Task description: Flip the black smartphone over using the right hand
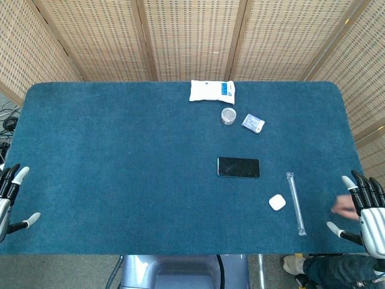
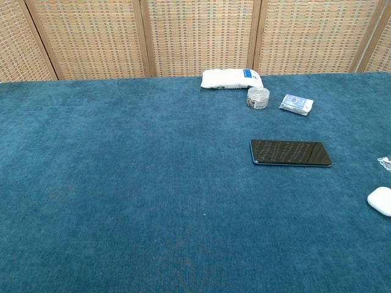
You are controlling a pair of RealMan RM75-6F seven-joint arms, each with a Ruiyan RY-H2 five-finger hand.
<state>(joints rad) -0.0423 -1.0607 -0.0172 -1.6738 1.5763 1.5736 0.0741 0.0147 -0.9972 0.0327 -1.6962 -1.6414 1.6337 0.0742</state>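
Observation:
The black smartphone lies flat on the blue table, glossy side up, right of centre; the chest view shows the smartphone too. My right hand hovers at the table's right front corner, fingers spread and holding nothing, well to the right of the phone. My left hand is at the left front edge, fingers apart and empty. Neither hand appears in the chest view.
A white earbud case and a clear wrapped straw lie between the phone and my right hand. Farther back are a white pouch, a small clear jar and a small packet. Woven screens stand behind the table.

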